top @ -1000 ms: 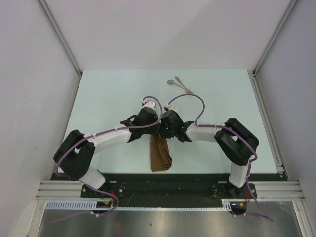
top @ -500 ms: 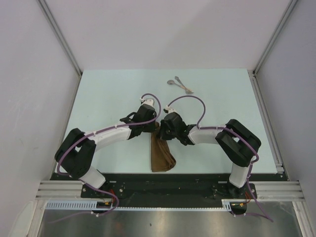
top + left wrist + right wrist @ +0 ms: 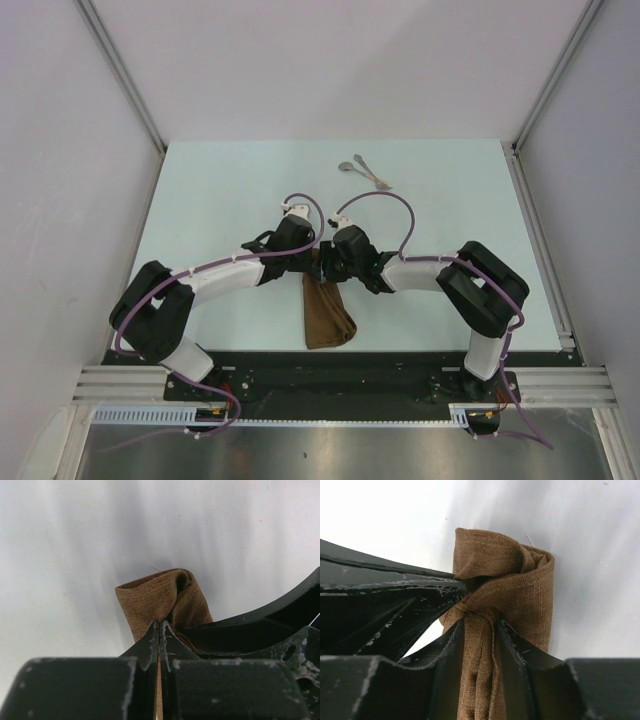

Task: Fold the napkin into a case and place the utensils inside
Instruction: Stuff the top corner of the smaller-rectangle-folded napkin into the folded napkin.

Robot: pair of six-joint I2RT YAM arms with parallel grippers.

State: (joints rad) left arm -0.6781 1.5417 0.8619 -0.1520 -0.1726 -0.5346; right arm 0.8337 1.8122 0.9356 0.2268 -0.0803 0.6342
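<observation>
The napkin (image 3: 326, 312), folded into a long narrow brown strip, lies on the table (image 3: 220, 190) between the two arms, its near end at the table's front edge. Its far end is lifted where both grippers meet. On the left gripper (image 3: 159, 630) the jaws are pinched tight on a thin fold of cloth, while on the right gripper (image 3: 481, 626) they stand parted around a loose bunch. The two utensils (image 3: 365, 172) lie together well beyond.

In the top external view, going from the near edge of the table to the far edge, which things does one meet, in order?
napkin → left gripper and right gripper, side by side at its far end → utensils
</observation>
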